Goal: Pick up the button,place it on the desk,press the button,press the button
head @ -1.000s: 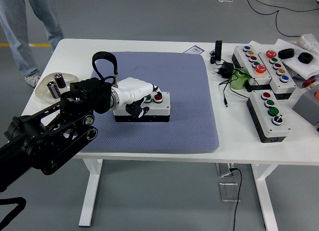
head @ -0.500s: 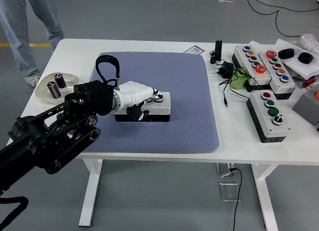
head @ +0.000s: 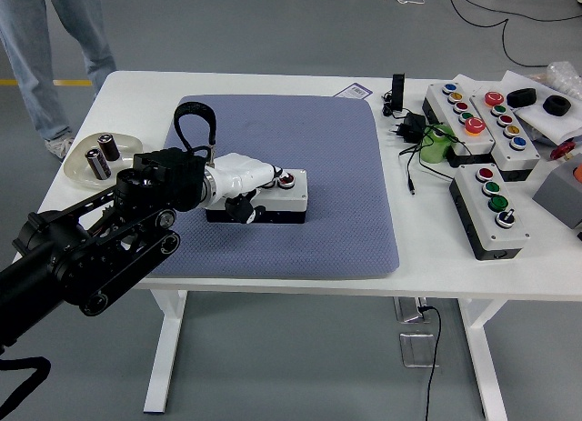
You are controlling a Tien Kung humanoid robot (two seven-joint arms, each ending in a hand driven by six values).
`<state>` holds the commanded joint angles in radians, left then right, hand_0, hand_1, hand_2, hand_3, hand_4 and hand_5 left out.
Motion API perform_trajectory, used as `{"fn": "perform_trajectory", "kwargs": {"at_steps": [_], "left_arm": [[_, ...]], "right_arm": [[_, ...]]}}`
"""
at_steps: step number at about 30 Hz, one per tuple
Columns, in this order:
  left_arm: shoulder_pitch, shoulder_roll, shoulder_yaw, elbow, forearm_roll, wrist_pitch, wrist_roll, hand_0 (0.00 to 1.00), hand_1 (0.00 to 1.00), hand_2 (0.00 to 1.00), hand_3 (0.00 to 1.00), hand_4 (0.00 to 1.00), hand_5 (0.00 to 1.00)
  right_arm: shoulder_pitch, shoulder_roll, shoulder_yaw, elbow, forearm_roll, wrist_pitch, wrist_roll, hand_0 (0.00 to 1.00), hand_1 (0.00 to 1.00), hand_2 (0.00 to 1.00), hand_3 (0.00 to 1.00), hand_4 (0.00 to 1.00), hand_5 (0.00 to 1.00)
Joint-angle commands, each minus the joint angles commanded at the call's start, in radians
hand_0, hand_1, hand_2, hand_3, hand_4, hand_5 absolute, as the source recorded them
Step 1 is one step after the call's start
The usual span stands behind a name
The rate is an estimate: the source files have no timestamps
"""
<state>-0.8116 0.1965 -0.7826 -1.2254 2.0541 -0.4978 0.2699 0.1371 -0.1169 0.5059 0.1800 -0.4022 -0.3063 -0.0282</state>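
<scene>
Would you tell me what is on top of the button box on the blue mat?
The left hand lies over the button box, hiding most of its top; only a red button shows.

my left hand point(head: 244, 177): white, arm black | button box point(head: 277, 195): white top, black base, red button | mat point(head: 300, 166): blue-grey, dotted weave | table point(head: 273, 83): white

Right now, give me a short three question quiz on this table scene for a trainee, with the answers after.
1. True or false: the left hand rests on the button box on the mat.
2. Which side of the table holds the dish of batteries? A) the picture's left B) the picture's right C) centre
3. Fill in: the box under the hand sits on the blue ____.

Key: 1. True. 2. A. 3. mat.
</scene>
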Motion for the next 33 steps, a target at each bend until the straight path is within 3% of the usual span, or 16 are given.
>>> {"fn": "perform_trajectory", "kwargs": {"at_steps": [4, 12, 24, 33], "left_arm": [[0.004, 0.003, -0.044, -0.02, 0.009, 0.002, 0.002, 0.045, 0.054, 0.089, 0.862, 0.521, 0.002], [0.012, 0.03, -0.112, -0.06, 0.02, -0.05, 0.008, 0.044, 0.053, 0.084, 0.86, 0.523, 0.002], [0.042, 0.043, -0.108, -0.086, 0.01, -0.07, 0.011, 0.046, 0.055, 0.088, 0.859, 0.534, 0.002], [0.045, 0.044, -0.092, -0.062, 0.006, -0.086, 0.014, 0.047, 0.055, 0.087, 0.85, 0.54, 0.002]], "right_arm": [[0.0, 0.0, 0.0, 0.0, 0.001, 0.0, 0.0, 0.665, 0.586, 0.63, 0.654, 0.305, 0.299], [0.001, 0.0, 0.005, 0.0, -0.002, 0.0, 0.0, 0.666, 0.586, 0.63, 0.654, 0.305, 0.299], [0.0, 0.003, 0.003, 0.0, 0.0, -0.001, -0.002, 0.665, 0.586, 0.63, 0.654, 0.303, 0.298], [-0.003, 0.002, 0.001, 0.0, 0.004, -0.001, -0.001, 0.665, 0.586, 0.63, 0.654, 0.304, 0.298]]}}
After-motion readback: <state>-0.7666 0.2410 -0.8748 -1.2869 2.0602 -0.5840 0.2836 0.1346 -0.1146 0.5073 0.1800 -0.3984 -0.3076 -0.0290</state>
